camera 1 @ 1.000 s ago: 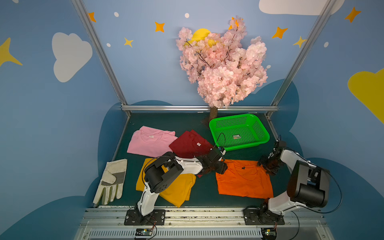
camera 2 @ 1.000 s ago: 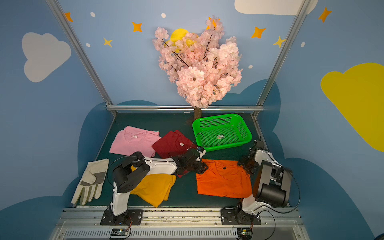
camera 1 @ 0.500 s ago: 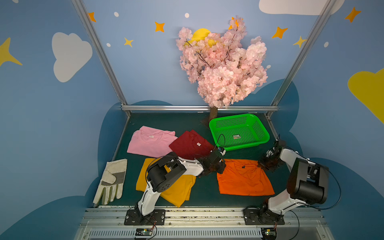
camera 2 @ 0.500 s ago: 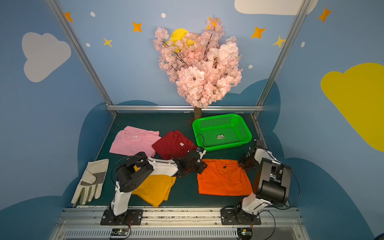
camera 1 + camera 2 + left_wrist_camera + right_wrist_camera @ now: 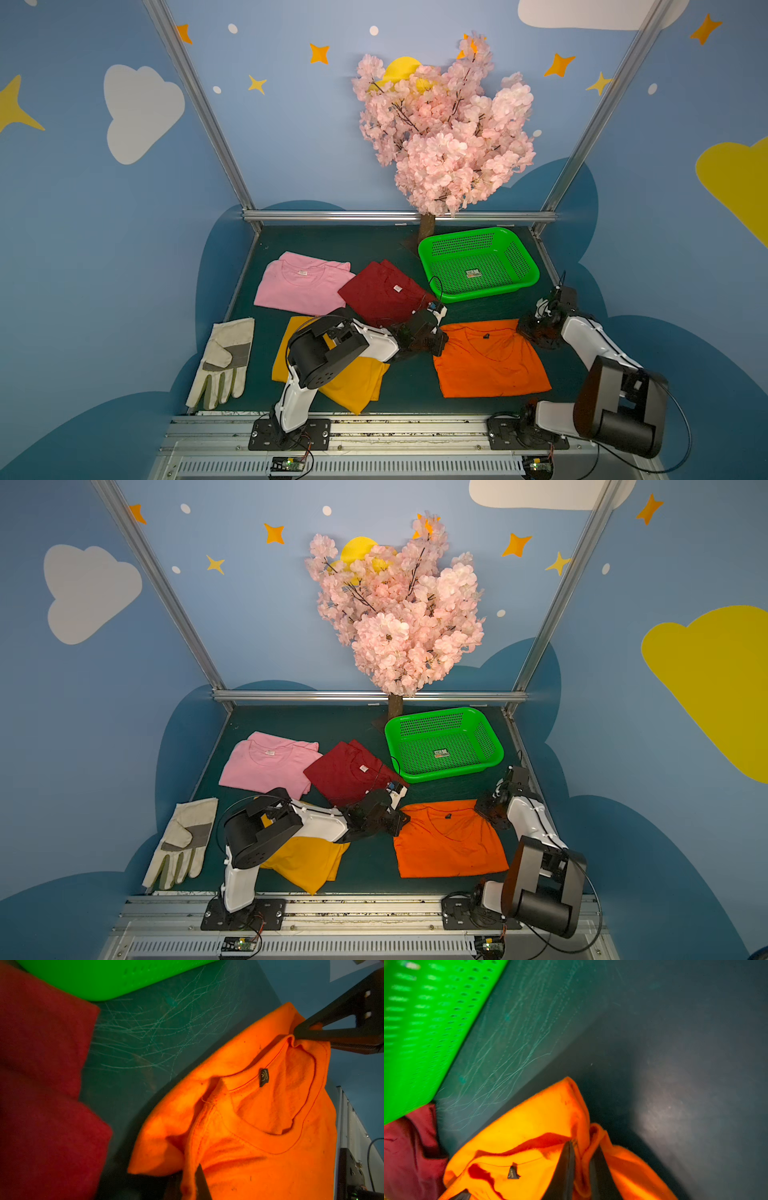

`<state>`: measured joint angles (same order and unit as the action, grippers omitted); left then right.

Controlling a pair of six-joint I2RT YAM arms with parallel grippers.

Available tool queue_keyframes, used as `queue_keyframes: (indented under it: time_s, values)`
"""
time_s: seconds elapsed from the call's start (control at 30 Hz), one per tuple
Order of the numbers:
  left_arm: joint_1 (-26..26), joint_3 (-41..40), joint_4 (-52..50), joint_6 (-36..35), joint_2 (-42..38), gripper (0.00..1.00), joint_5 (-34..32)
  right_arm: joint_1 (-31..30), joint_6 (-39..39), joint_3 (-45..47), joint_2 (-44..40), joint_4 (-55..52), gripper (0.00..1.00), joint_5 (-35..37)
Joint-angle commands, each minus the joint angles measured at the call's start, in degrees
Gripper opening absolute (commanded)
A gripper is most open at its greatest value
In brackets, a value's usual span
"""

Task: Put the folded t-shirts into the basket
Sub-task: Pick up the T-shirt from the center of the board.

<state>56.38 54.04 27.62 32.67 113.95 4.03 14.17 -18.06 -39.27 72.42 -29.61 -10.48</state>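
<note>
Blue walls (image 5: 291,124) all round, white clouds (image 5: 141,112) and orange stars (image 5: 319,53) painted on; pink blossom tree (image 5: 444,137) at the back of the scratched dark green tabletop (image 5: 332,245).

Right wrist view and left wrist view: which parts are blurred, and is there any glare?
In the right wrist view the basket is smeared, the orange t-shirt is sharper, and a pale glare patch lies on the table; in the left wrist view the dark red t-shirt is soft, while the black neck label is crisp.

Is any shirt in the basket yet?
No, in a top view the basket holds only a small sticker on its mesh floor.
</note>
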Motion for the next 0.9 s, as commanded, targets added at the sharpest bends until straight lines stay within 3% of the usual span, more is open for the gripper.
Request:
queue_keyframes:
  time_s: [0.0,0.5,0.67,0.87]
  values:
    - [0.13,-0.85,2.0,0.25,-3.41,0.02,2.09,-0.11,-1.08,0.59,-3.9,1.68,0.0,1.06]
    - [0.42,-2.42,2.49,0.38,-17.12,0.03,5.76,-2.28,-6.17,-5.49,-16.99,-3.87,0.0,-0.11]
    - [0.27,1.67,-2.59,-2.78,-21.91,0.03,3.72,-3.78,-6.49,-11.37,-19.39,-5.85,0.0,1.31]
    - [-1.68,9.29,-5.95,-6.12,-22.07,0.03,3.18,-5.54,-8.81,-16.55,-19.89,0.65,0.0,5.11]
